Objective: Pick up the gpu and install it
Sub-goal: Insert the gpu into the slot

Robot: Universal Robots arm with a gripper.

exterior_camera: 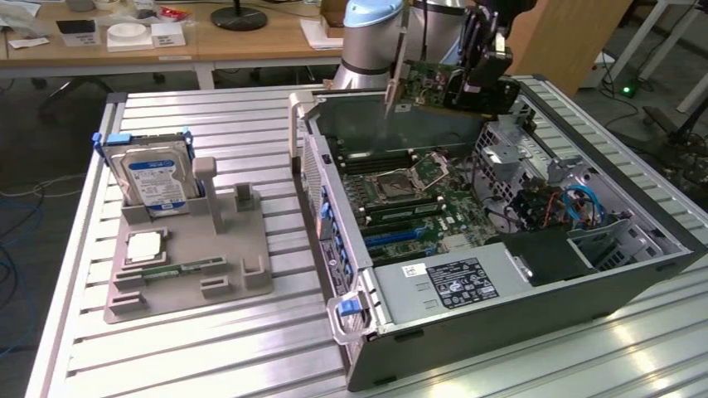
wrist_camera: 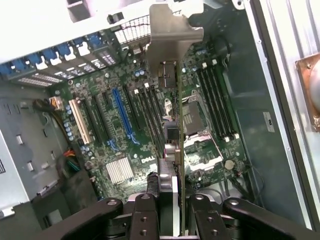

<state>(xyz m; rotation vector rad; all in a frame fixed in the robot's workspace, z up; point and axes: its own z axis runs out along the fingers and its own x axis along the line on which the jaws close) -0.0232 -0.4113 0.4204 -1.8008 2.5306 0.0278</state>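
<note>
Exterior view, sweeping from its left: the grey holder (exterior_camera: 188, 257) on the desk (exterior_camera: 221, 356) carries the hard drive (exterior_camera: 155, 178). Then comes the open computer case (exterior_camera: 476, 323), and up over its far end the hand (exterior_camera: 476, 87) is clamped on the gpu (exterior_camera: 426, 79), which hangs in the air. Wrist view shows the card edge-on, bracket leading, above the motherboard (wrist_camera: 115, 125) and apart from the slots, so I'd call the pickup done and the seating not yet done.
</note>
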